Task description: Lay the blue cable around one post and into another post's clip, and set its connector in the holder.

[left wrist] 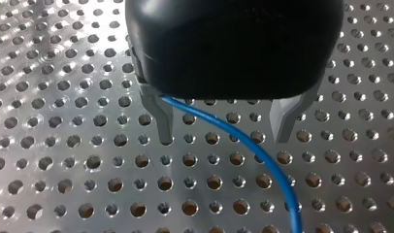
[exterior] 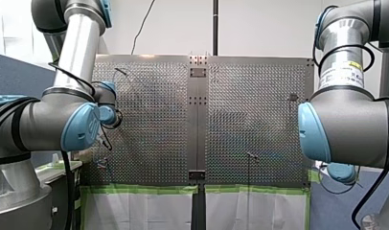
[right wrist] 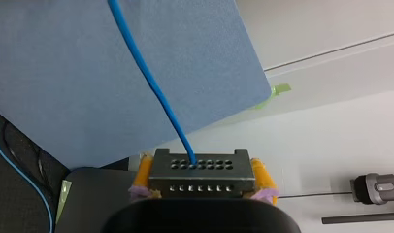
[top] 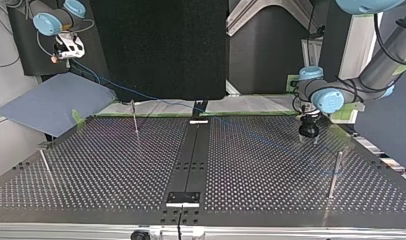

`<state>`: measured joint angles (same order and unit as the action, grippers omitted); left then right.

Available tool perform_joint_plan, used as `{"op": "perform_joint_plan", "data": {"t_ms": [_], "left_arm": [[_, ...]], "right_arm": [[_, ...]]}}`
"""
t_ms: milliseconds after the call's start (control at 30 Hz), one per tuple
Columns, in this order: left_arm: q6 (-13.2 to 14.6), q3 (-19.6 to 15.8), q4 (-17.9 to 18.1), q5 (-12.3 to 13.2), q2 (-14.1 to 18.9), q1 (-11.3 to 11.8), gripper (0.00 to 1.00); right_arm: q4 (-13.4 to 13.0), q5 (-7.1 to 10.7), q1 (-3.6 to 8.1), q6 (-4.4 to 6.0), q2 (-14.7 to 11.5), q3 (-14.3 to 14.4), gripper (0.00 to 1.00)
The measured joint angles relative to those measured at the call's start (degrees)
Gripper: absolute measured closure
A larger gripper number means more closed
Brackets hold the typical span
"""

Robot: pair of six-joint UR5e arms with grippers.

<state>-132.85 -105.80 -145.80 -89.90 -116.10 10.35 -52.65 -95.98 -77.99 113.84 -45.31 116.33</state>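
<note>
The blue cable (right wrist: 151,80) comes out of a grey connector block (right wrist: 201,165), and my right gripper (right wrist: 203,183) is shut on that block with its yellow pads. In the top view my right gripper (top: 67,49) hangs high off the table at the view's far left. From there the cable (top: 141,94) slants down across the table to a post (top: 335,170) at the right. My left gripper (left wrist: 224,127) hovers just over the perforated plate, open. The cable (left wrist: 255,150) passes loosely between its metal fingers (left wrist: 162,121). In the top view it (top: 308,131) stands left of that post.
A thin post (top: 135,120) stands at the far middle-left of the top view and another (top: 45,164) near the left edge. A black rail (top: 190,155) with a block (top: 183,197) splits the table. A blue board (top: 51,102) leans off the far left corner.
</note>
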Motion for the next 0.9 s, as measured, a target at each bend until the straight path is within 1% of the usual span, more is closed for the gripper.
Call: {"op": "perform_joint_plan", "data": {"t_ms": [167, 267, 367, 633, 900], "left_arm": [[-1.8, 0.0, 0.2, -0.1, 0.2, 0.4, 0.0], [-2.0, 0.0, 0.9, -0.4, 1.3, 0.7, 0.0], [-1.1, 0.0, 1.2, -1.4, 2.8, 0.8, 0.0], [2.6, -0.3, 1.3, -5.2, 6.7, 0.9, 0.0], [6.3, -1.0, 0.9, -8.8, 7.7, 0.6, 0.0]], "right_arm": [[0.0, 0.37, -0.01, -0.09, 0.0, 0.0, 1.0], [-0.1, 0.6, -0.07, -0.15, 0.0, 0.0, 1.0], [-0.2, 0.79, -0.15, -0.17, 0.0, 0.0, 1.0], [-0.1, 1.17, -0.19, -0.2, 0.1, 0.0, 1.0], [0.1, 1.39, -0.24, -0.18, 0.0, 0.0, 1.0]]}}
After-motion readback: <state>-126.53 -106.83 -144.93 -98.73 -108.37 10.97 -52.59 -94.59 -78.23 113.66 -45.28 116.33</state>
